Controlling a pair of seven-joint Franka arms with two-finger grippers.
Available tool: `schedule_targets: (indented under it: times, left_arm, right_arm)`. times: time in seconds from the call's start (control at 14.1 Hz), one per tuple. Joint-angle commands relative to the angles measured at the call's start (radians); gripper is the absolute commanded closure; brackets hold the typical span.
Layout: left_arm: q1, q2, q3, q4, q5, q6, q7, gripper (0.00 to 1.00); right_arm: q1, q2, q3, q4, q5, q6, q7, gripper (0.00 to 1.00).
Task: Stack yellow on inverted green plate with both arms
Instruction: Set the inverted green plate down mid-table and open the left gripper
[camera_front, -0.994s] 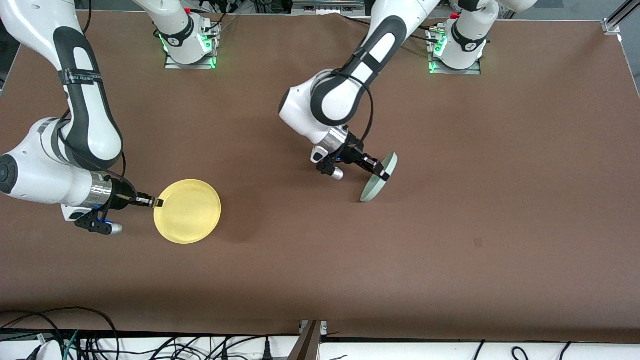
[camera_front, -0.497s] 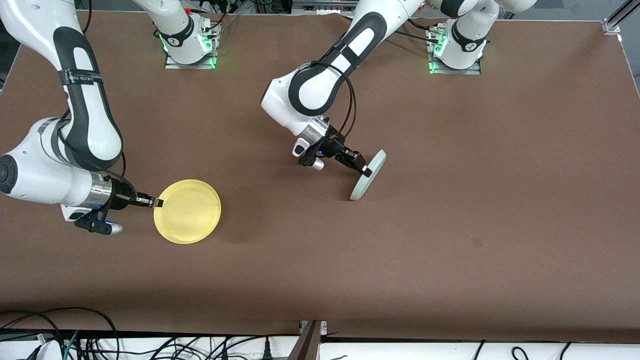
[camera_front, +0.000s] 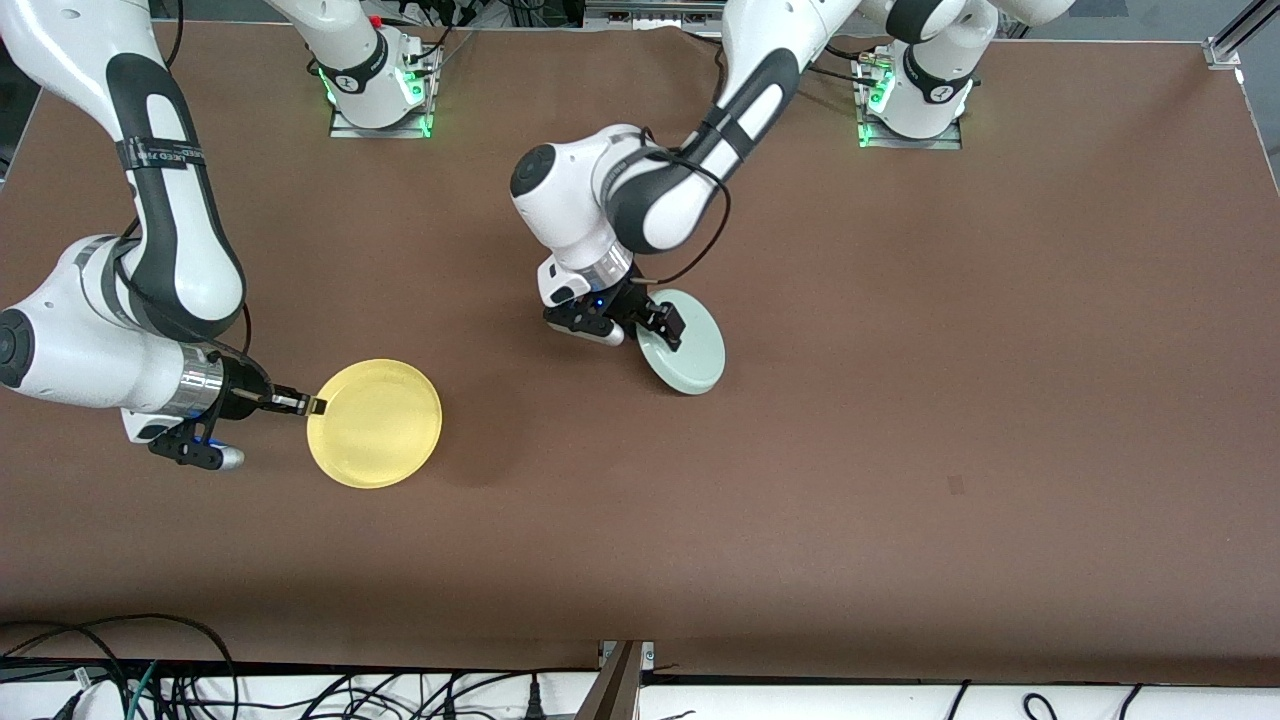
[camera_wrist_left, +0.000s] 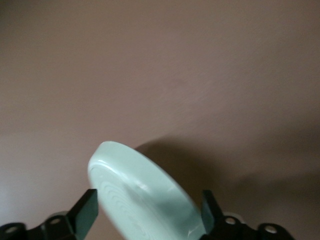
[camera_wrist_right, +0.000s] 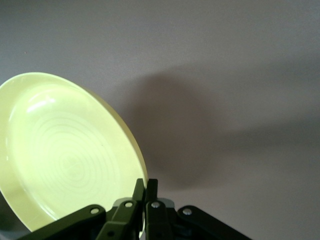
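Note:
The pale green plate (camera_front: 685, 345) is near the table's middle, tilted low, with its broad face toward the front camera. My left gripper (camera_front: 665, 325) is at its rim on the right arm's side. In the left wrist view the fingers (camera_wrist_left: 86, 214) stand wide apart with the green plate (camera_wrist_left: 145, 195) slanting between them. My right gripper (camera_front: 312, 405) is shut on the rim of the yellow plate (camera_front: 375, 422) and holds it hollow side up well above the table. The right wrist view shows the fingers (camera_wrist_right: 145, 192) pinching the yellow plate's (camera_wrist_right: 65, 150) rim.
The brown table (camera_front: 900, 400) carries nothing else. The arms' bases (camera_front: 380, 90) stand along the edge farthest from the front camera. Cables (camera_front: 150, 680) lie off the table's near edge.
My left arm swung toward the right arm's end and turned its wrist. The green plate went from standing on edge to lying nearly flat, and the left fingers have spread. The right arm has not moved.

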Motion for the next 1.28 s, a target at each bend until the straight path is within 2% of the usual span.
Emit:
schedule_targets:
  times: [0.0,0.21,0.64,0.71,0.99,1.14,1.21]
  left_arm:
    - [0.036,0.035,-0.010,-0.005,-0.129,0.136,-0.022,0.00]
    - [0.082,0.010,-0.010,-0.009,-0.132,0.135,-0.018,0.00]
    - [0.333,-0.182,-0.003,-0.018,-0.117,-0.156,0.050,0.00]
    - [0.378,-0.216,-0.004,-0.019,-0.120,-0.173,0.077,0.00]
    - [0.557,-0.320,-0.012,-0.024,-0.131,-0.236,0.336,0.00]
    - [0.615,-0.380,-0.012,-0.024,-0.134,-0.337,0.480,0.00]
    - [0.642,-0.414,-0.010,-0.028,-0.175,-0.368,0.525,0.00]
  right_arm:
    - [-0.019,0.000,0.008,0.017,0.022,-0.020,0.003,1.00]
    - [-0.017,0.000,0.008,0.017,0.022,-0.020,0.003,1.00]
    - [-0.014,0.004,0.011,0.017,0.023,-0.020,0.012,1.00]
    - [-0.011,0.007,0.015,0.017,0.023,-0.020,0.013,1.00]
    - [0.039,0.018,0.025,0.000,0.052,-0.018,0.074,1.00]
    - [0.086,0.023,0.025,-0.022,0.058,-0.009,0.099,1.00]
    - [0.109,0.023,0.031,-0.034,0.080,-0.007,0.104,1.00]
